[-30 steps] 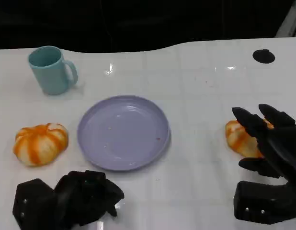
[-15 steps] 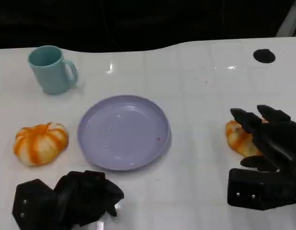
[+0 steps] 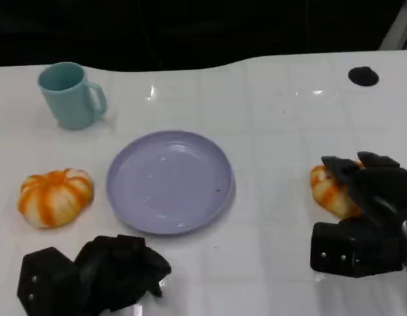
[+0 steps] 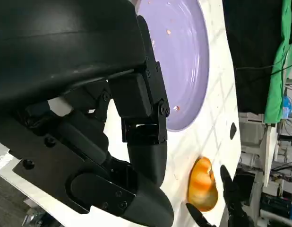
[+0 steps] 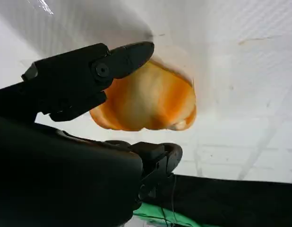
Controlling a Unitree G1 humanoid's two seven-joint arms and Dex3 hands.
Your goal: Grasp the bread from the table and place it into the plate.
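Bread (image 3: 330, 191) lies on the table to the right of the plate (image 3: 169, 181), with the right hand (image 3: 368, 210) cupped around it, fingers apart and not yet closed. It looks light and soft; grip its rounded sides gently.

you've got: table (image 3: 282, 131) white, glossy | plate (image 3: 169, 180) pale lavender, plain | bread (image 3: 330, 191) by the right hand (image 3: 368, 217) orange with cream streaks | second bread (image 3: 55, 197) orange/white stripes | mug (image 3: 68, 95) light teal | both hands black | dot (image 3: 363, 76) on table black
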